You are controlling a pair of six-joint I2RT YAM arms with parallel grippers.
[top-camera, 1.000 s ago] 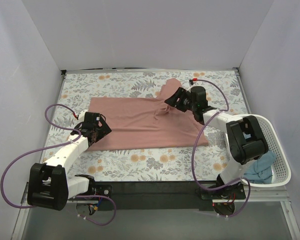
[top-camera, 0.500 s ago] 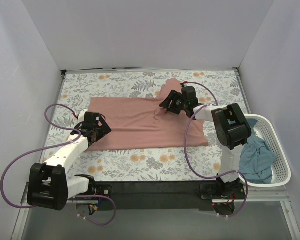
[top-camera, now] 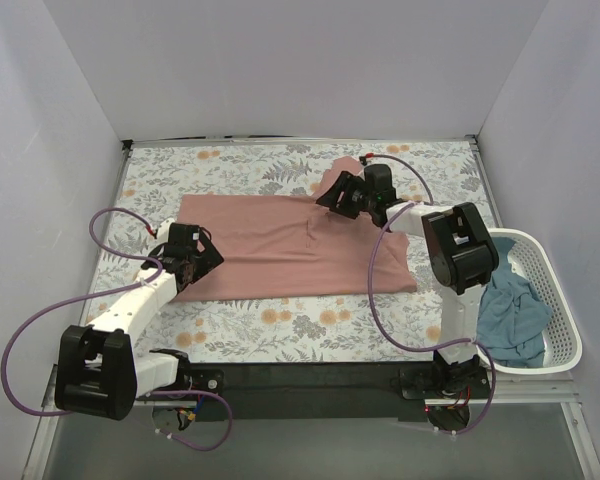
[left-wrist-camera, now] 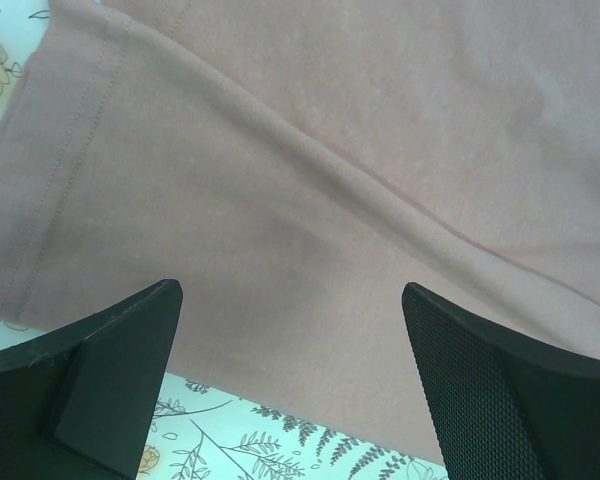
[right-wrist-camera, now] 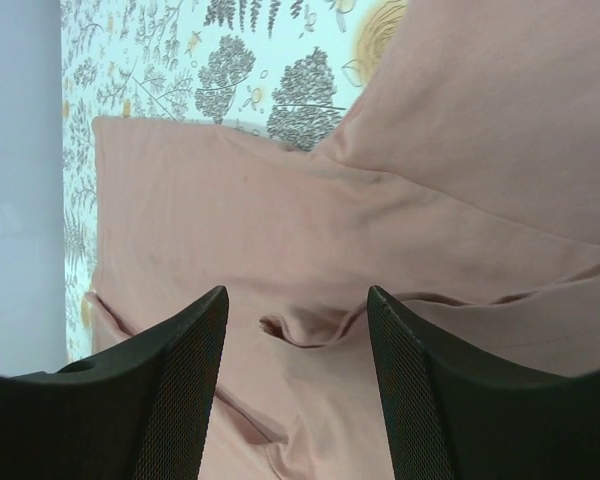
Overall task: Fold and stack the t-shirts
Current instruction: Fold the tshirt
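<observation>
The dusty-pink t-shirt lies spread on the floral cloth, one sleeve pointing to the far side. My left gripper is open and low over the shirt's near left corner; in the left wrist view pink fabric fills the space between the fingers. My right gripper is open over the shirt's far right part, above a raised fold. It holds nothing. The teal-blue t-shirt lies crumpled in the basket.
A white slotted basket stands at the table's right edge. The floral cloth covers the table. White walls enclose the back and both sides. A black bar runs along the near edge.
My right arm has swung left and farther back, its gripper now over the shirt near the far sleeve. The teal shirt in the basket is more exposed. The left arm has not moved.
</observation>
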